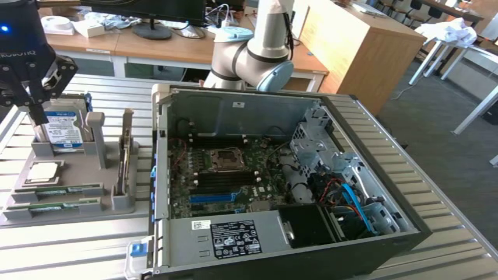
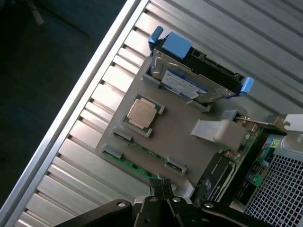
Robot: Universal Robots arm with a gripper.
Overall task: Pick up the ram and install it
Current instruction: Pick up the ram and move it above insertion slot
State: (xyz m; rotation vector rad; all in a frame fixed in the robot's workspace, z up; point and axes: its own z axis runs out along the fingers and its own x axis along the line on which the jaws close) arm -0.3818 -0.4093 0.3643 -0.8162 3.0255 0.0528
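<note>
Two ram sticks, long thin green boards, lie side by side in the slots of a grey holder (image 1: 78,169) at the exterior view's left: one ram (image 1: 58,191) and a second ram (image 1: 55,206) nearer the front. In the wrist view a ram (image 2: 135,166) shows as a green strip between grey clips. My black gripper (image 1: 37,116) hangs well above the holder's near end, by the ram sticks, its fingers drawn together and holding nothing. Its fingertips meet in the wrist view, where the gripper (image 2: 161,185) is above the holder's edge.
The holder also carries a hard drive (image 1: 62,128) with blue brackets, a square silver processor (image 1: 44,171) and an upright card (image 1: 125,157). An open computer case (image 1: 233,111) lies beside it, with black memory slots (image 1: 225,179) and a blue slot (image 1: 214,198).
</note>
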